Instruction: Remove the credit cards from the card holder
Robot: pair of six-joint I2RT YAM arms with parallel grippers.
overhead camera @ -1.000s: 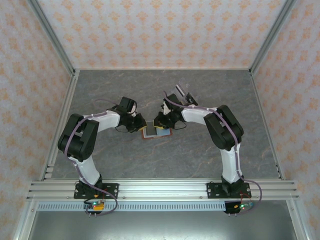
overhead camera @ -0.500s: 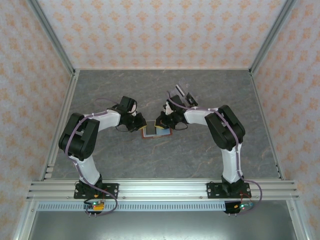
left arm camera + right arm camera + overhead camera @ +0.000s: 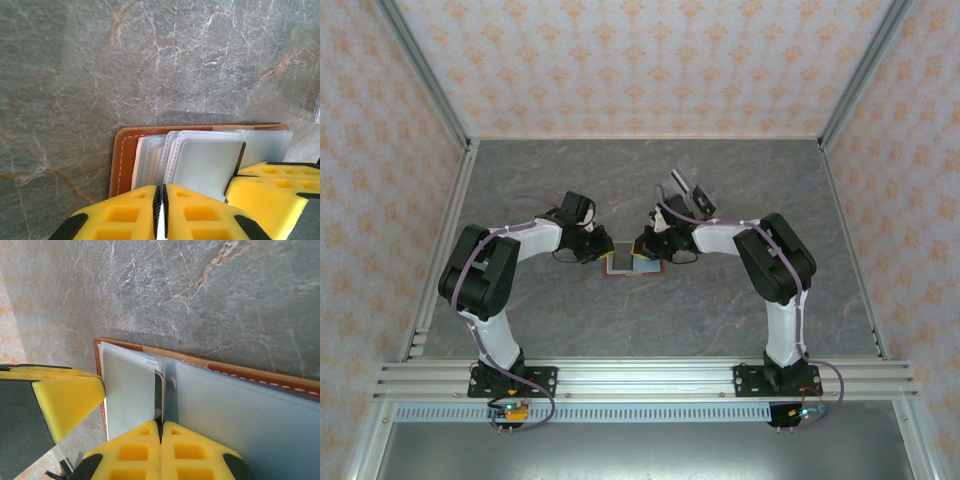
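Note:
The card holder [image 3: 632, 265] lies open on the table between both arms, brown rim [image 3: 125, 155] outside and grey-blue pockets [image 3: 240, 410] inside. My left gripper [image 3: 606, 250] [image 3: 161, 189] is slightly open at the holder's near-left edge, with a thin pale strip between its pads. My right gripper [image 3: 646, 250] [image 3: 161, 424] is shut at the fold. A thin white-rimmed credit card [image 3: 159, 390], seen edge-on, runs into its pads beside the left pocket page. Each wrist view catches the other gripper's yellow finger [image 3: 270, 185] [image 3: 65, 395] close by.
The grey marbled table [image 3: 620, 180] spreads out on all sides of the holder. Aluminium rails [image 3: 640, 378] cross the near edge by the arm bases, and patterned walls [image 3: 640, 60] close in the back and sides.
The right gripper has closed at the holder's fold and shifted slightly right. The left gripper has stayed in place on the holder's edge.

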